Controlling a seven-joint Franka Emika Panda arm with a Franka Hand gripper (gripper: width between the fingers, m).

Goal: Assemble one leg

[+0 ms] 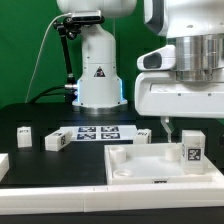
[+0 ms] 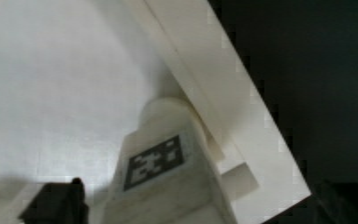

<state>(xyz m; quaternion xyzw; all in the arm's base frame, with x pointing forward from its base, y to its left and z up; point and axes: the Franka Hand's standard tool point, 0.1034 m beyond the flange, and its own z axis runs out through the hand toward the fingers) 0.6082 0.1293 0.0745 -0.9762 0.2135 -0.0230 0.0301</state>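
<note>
Leg (image 1: 191,153) stands upright in the white tray (image 1: 130,168), against its rim. End effector (image 1: 169,128) just beside it; spread, not pinching. Looks light, stiff, smooth plastic: grip flat tagged sides

I can read no words or numbers; only a warning triangle sign on the robot base (image 1: 99,73).

Bench (image 1: 40,175): marker board (image 1: 95,133) at centre, far side. Two legs, (image 1: 23,132) and (image 1: 55,141), lie to the exterior view's left of it. Tray part (image 1: 130,165) sits near, toward the right; one leg (image 1: 190,152) stands upright inside it by the rim, below the end effector (image 1: 167,125).
</note>
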